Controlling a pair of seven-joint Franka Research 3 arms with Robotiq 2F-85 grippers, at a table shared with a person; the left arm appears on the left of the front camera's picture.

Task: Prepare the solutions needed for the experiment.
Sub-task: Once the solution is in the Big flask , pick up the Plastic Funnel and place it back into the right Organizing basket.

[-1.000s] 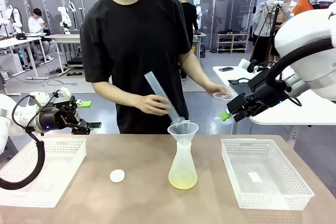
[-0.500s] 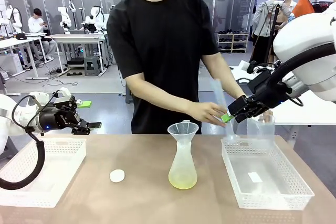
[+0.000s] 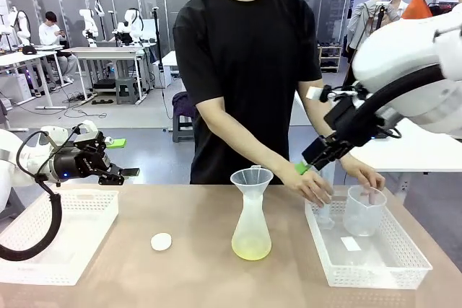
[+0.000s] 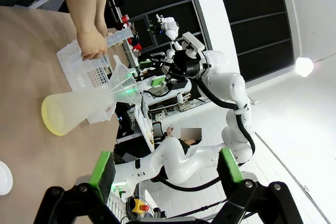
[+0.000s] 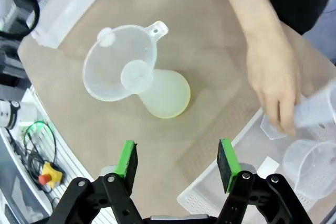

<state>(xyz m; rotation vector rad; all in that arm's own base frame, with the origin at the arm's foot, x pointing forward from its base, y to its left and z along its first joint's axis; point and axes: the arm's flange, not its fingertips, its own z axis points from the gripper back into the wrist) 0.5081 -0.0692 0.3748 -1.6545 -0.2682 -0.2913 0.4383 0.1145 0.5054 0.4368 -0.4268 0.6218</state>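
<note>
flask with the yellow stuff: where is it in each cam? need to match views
Front: flask stands upright just right of centre and low in the picture, with yellow liquid at its bottom.
Left wrist: flask left of centre, lying sideways in the picture.
Right wrist: flask in the upper middle, seen from above.
Shared landmark: the funnel sitting in its neck.

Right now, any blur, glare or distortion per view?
Front view: evenly lit, sharp, the pale yellow liquid reads clearly. Left wrist view: rolled sideways, wide-angle bending, a lamp blooms white. Right wrist view: flask sharp, the person's hand and cylinder slightly soft.
</note>
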